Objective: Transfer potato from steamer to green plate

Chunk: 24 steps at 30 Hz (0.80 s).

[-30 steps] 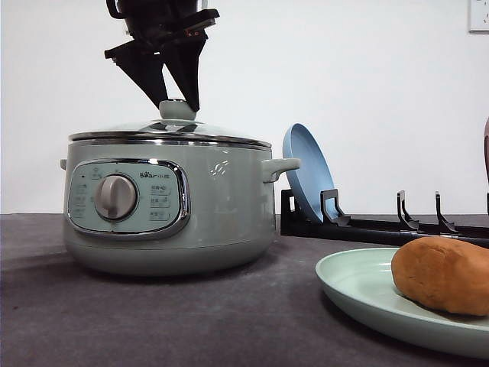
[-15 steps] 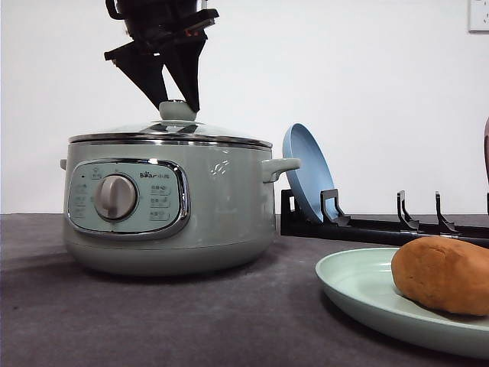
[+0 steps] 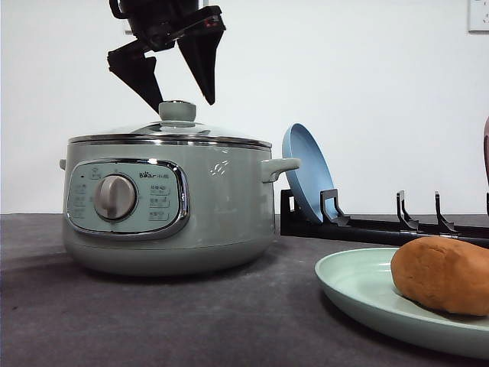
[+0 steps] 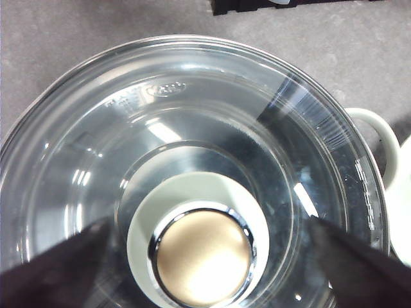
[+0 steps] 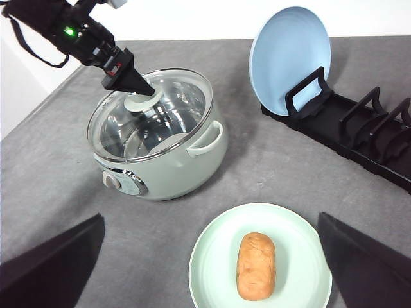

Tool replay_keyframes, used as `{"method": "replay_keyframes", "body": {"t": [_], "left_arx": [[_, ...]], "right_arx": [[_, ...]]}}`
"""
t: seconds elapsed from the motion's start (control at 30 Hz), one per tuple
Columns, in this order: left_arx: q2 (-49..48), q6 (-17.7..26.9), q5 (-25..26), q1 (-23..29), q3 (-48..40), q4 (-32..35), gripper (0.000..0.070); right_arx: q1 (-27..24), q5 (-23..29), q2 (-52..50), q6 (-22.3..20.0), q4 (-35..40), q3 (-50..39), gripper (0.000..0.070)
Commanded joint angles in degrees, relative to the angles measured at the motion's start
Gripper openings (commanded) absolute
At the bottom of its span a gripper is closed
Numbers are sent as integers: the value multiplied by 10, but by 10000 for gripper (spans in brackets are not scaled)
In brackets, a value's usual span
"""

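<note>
Orange-brown potato (image 5: 256, 265) on green plate (image 5: 212, 250), beneath right gripper (image 5: 212, 301)

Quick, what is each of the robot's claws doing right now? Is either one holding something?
Left gripper: open, fingers spread just above the lid knob, holding nothing.
Right gripper: open, holding nothing, above the potato on the green plate.

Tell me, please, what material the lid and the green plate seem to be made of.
The lid looks like clear glass with a chrome rim: the pot's inside shows through it, with bright reflections. The green plate looks matte, perhaps plastic or ceramic; it shows no glare.
</note>
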Motion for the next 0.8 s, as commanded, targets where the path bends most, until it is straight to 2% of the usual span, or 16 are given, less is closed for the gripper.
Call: {"method": "replay_keyframes", "body": {"t": [0.0,0.27,0.77], "left_arx": [[8,-9,3,-2,22,-1,700],[-34,-28,3,-2,34,-22,700],[-214,-36,5,-3,13,-86,700]], "right_arx": [[3,3,3,-4,7,11,689],[3,17,3,-14,0,11,689],[3,19,3,-32,-14,11,689]]}}
